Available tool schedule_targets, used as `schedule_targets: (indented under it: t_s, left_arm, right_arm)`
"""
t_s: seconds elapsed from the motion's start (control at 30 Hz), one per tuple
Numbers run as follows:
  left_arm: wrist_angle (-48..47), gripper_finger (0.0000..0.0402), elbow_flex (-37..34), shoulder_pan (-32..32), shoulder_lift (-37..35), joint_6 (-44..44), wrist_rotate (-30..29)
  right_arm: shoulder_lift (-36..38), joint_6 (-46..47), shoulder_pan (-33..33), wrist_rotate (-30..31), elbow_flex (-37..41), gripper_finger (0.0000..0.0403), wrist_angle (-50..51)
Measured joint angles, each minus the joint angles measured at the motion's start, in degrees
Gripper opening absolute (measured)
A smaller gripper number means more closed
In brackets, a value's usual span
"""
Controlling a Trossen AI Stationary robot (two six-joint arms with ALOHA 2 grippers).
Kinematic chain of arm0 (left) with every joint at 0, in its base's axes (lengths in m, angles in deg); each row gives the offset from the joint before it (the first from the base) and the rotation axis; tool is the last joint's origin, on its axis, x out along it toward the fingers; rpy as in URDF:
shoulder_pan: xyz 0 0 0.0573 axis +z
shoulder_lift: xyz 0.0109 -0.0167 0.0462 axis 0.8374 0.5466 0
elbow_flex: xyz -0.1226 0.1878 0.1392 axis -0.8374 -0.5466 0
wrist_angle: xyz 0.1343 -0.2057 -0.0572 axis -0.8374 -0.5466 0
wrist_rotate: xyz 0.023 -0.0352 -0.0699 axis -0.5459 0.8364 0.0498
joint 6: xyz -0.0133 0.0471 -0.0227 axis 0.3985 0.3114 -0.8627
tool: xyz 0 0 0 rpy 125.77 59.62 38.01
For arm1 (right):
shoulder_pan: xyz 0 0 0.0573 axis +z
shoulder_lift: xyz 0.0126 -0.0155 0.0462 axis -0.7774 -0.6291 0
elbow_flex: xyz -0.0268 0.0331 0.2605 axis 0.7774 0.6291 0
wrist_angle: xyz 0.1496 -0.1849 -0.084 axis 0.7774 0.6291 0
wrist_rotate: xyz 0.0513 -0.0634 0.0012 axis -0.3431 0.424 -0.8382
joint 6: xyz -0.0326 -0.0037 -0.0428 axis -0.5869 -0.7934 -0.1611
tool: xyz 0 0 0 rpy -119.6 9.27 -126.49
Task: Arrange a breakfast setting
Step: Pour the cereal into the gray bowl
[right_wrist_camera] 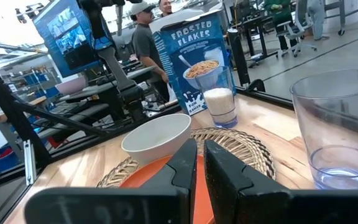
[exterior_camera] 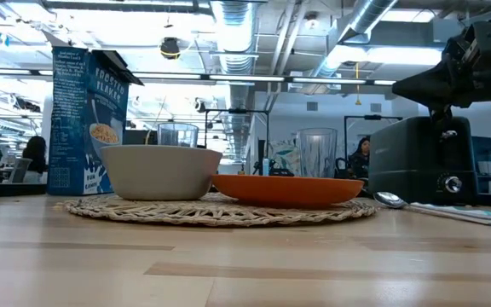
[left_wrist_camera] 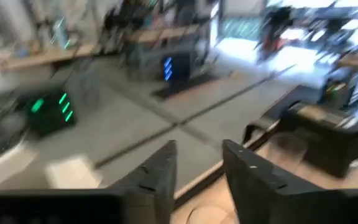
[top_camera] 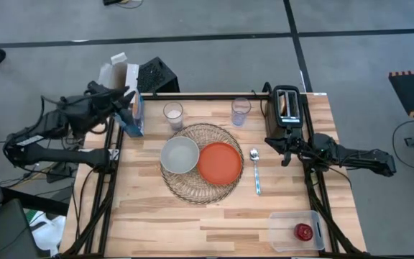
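The tall blue-white cardboard cereal box (top_camera: 136,115) stands upright at the table's far left edge, light and easily crushed, best pinched across its narrow sides, with the left gripper (top_camera: 124,96), fingers slightly parted and empty, just beside its top

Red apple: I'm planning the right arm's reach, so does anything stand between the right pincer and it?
Only its container: the red apple lies inside the clear plastic tub, whose walls surround it. The top looks open and the bare table between the right pincer and the tub holds nothing visible.
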Motion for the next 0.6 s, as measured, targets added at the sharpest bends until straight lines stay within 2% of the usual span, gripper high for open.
schedule_targets:
  t_s: [0.13, 0.27, 0.43, 0.6]
  left_arm:
    - [-13.6, 0.0207, 6.6, 5.1, 5.0, -6.9, 0.0]
    - [-26.4, 0.0251, 12.7, 11.0, 10.8, -12.1, 7.5]
    - [-39.3, 0.0258, 16.3, 17.3, 17.1, -13.7, 11.9]
    - [-42.3, 0.0244, 16.5, 21.3, 20.1, -12.3, 12.9]
  right_arm:
    - [0.0, -0.1, 0.0, -0.2, 0.0, 0.0059, 0.4]
    - [0.0, -0.2, 0.0, -0.2, 0.0, 0.0059, 0.6]
    - [0.0, -0.2, 0.0, -0.4, -0.1, 0.0059, 1.4]
    - [0.0, -0.2, 0.0, -0.4, -0.1, 0.0059, 1.7]
